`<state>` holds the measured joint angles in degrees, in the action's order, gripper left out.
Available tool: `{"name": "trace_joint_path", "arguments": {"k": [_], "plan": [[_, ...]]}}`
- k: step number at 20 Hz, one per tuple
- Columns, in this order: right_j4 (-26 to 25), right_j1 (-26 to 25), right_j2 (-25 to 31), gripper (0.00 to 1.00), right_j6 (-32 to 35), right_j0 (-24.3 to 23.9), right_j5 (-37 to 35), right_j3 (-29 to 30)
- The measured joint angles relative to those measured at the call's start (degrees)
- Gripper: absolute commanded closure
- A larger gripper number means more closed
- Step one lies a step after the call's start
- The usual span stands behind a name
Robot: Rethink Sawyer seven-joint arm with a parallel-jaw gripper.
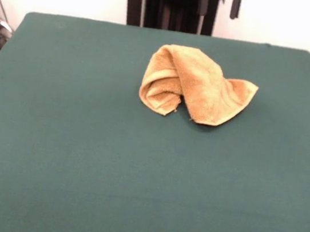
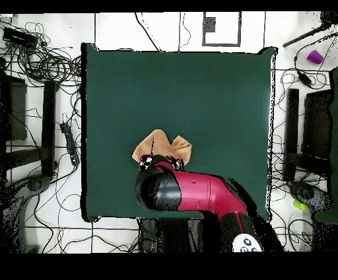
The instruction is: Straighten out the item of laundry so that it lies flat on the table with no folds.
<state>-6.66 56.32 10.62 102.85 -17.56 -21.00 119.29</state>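
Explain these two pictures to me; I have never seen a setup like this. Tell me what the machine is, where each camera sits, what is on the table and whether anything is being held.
The machine is a robot arm, red and black, mounted at one side of a green table. The front picture looks across the table toward the robot's stand; only the arm's two fingertips show there, at the top. The overhead picture looks straight down, with the arm reaching in from the bottom. On the table lies one thing: a yellow-orange towel, crumpled and folded over itself, not flat. From above, the arm covers part of the towel, and its hand is open above the towel, so it grips nothing. In the front picture nothing touches the towel.
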Motion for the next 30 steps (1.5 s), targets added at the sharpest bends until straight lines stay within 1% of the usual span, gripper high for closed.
{"name": "trace_joint_path", "arguments": {"k": [4, 7, 9, 16, 20, 23, 26, 30], "plan": [[-1.0, -0.1, -5.3, 0.0, 0.0, 4.9, 0.0, -1.1], [-1.0, 0.4, -7.7, 0.0, 0.0, 7.1, 0.0, -1.2], [-1.0, 1.0, -8.4, 0.0, 0.0, 7.7, 0.0, -1.2], [-0.9, 2.9, -9.4, 0.0, 0.0, 7.0, 0.8, -1.2], [-0.1, 3.9, -9.5, 0.0, 0.0, 6.2, 1.0, -1.2], [1.2, 6.1, -9.8, 0.0, 0.0, 5.8, 0.5, -1.3], [2.4, 9.7, -10.1, 0.0, 0.0, 5.3, -2.8, -1.9], [4.1, 15.5, -10.3, 0.0, 0.0, 4.1, -10.5, -4.0]]}}
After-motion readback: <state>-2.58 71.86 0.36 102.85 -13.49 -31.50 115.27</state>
